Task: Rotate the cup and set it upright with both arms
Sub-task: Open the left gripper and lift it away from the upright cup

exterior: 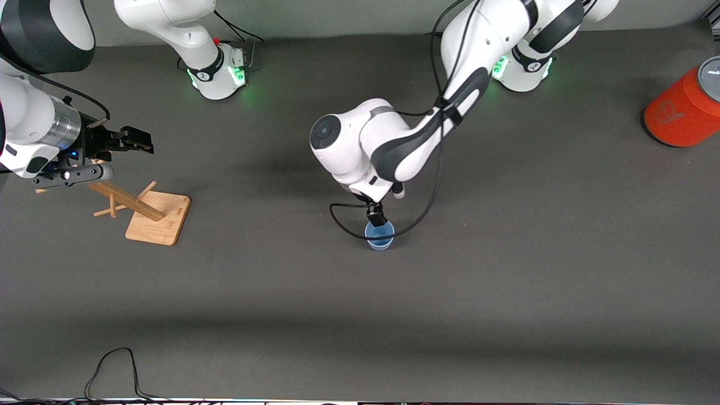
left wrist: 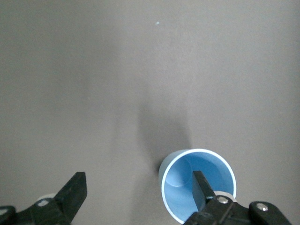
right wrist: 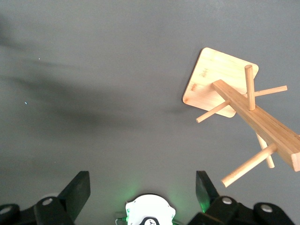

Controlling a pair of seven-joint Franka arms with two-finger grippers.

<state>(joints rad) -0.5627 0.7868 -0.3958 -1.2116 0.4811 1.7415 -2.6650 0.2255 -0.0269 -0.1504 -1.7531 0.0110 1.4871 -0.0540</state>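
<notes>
front view: the cup (exterior: 379, 235) stands upright, mouth up, on the grey table (exterior: 506, 281) near its middle; the left gripper (exterior: 377, 218) is above its rim; the right gripper (exterior: 126, 140) waits in the air above a wooden peg stand (exterior: 152, 216) toward the right arm's end; an orange cylinder (exterior: 683, 109) stands toward the left arm's end; left wrist view: fingers spread wide, one finger (left wrist: 201, 190) above the cup (left wrist: 180, 180), the other outside, well apart; right wrist view: fingers (right wrist: 77, 190) parted, grasping nothing, peg stand (right wrist: 255, 115) beneath.
</notes>
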